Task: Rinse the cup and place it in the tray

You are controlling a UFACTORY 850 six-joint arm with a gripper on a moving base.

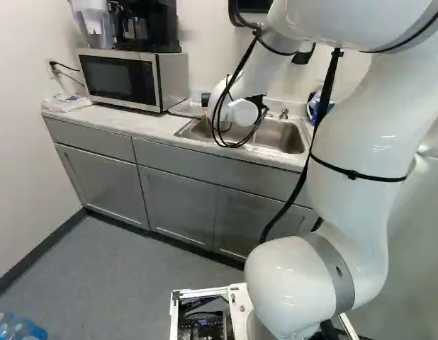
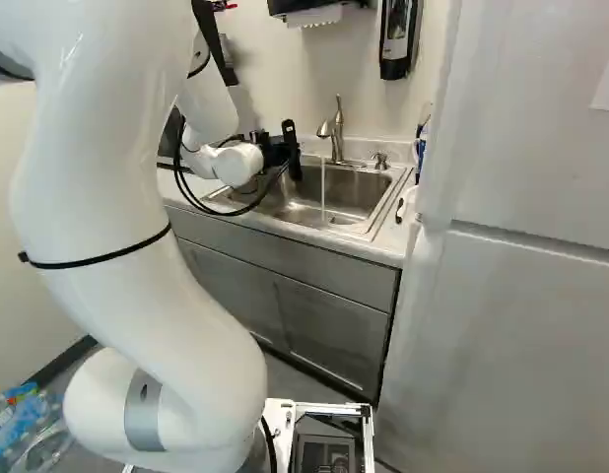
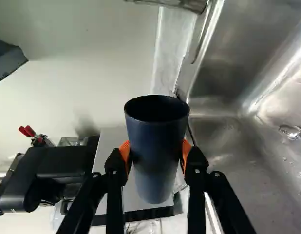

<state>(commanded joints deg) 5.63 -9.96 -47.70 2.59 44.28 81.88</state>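
- claw (image 3: 156, 152): closed on the cup (image 3: 157, 139), one orange pad (image 3: 186, 152) pressed to each side below the rim; a side grip, which leaves the mouth free to take water and pour it off.
- cup: off the worktop (image 1: 152, 127), tipped well off upright, mouth turned to the faucet side. judged a rinsing or draining pose; contents not visible.
- cup make: dark blue, matte, plain round wall narrowing to the base, thin rim, near-black inside. smooth, so wet walls could slip in the pads.
- faucet (image 2: 336, 133): brushed metal, running; thin straight stream (image 2: 323, 189) falls into the sink (image 1: 283, 134), apart from the claw.
- sink: satin steel, rounded corners, droplets on the floor of it; catches the run-off.
- tray: a flat silvery piece (image 1: 188, 108) between microwave (image 1: 123, 79) and sink is probably it, though half hidden by the wrist. handy spot for setting down after rinsing.
- microwave: boxy, steel-edged, dark glass door; a corner to keep clear of.
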